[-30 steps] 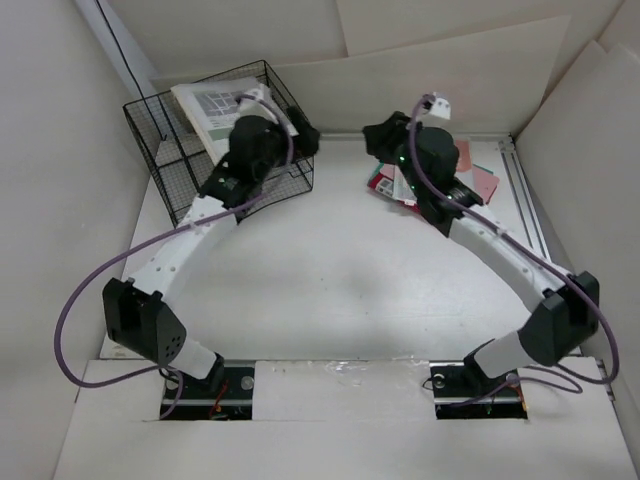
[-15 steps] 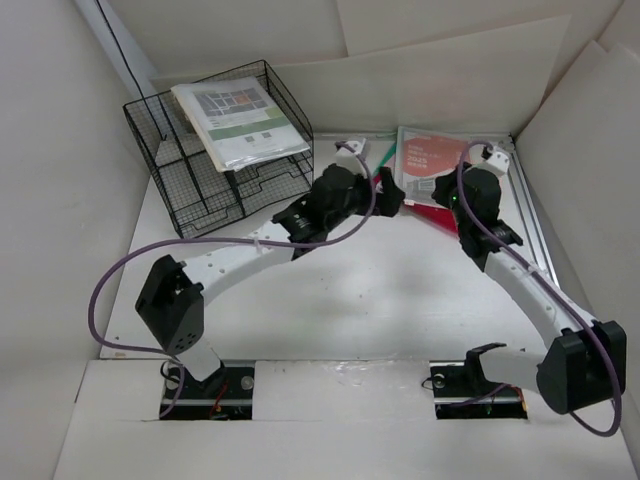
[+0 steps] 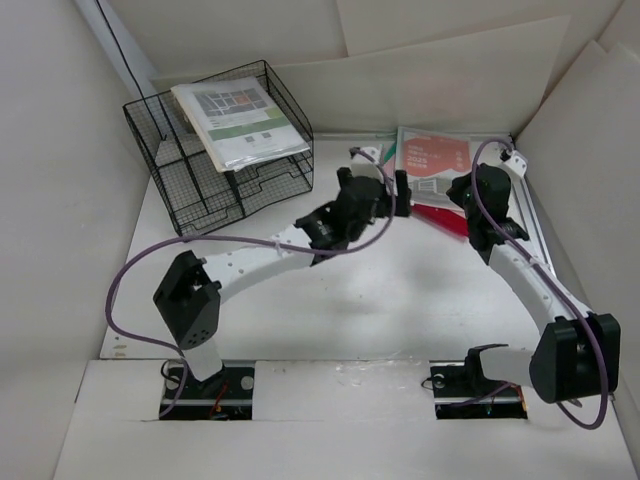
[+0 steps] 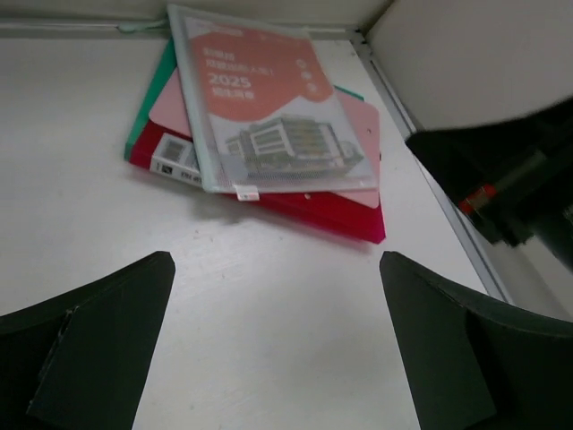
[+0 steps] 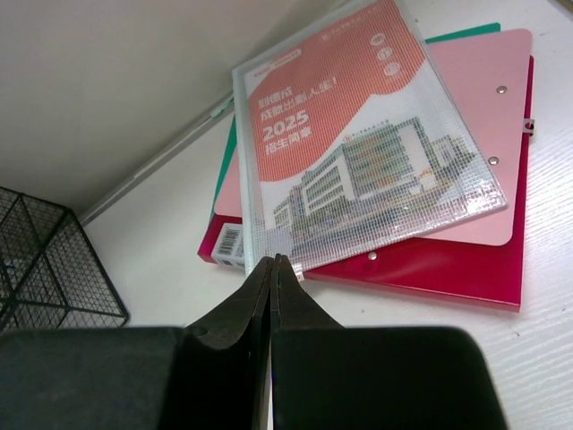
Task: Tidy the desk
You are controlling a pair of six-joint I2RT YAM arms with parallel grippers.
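Translucent mesh pouch (image 5: 358,161) atop flat folders (image 5: 421,269) on matte white desk (image 3: 380,290)

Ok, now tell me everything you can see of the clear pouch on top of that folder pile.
The clear pouch is translucent plastic with a fine mesh pattern, holding an orange-and-white brochure printed 2025 with a building picture. It lies flat and skewed atop the pile, resting on the pink folder, which covers a red folder, near the far right corner of the desk. Nothing lies on it.
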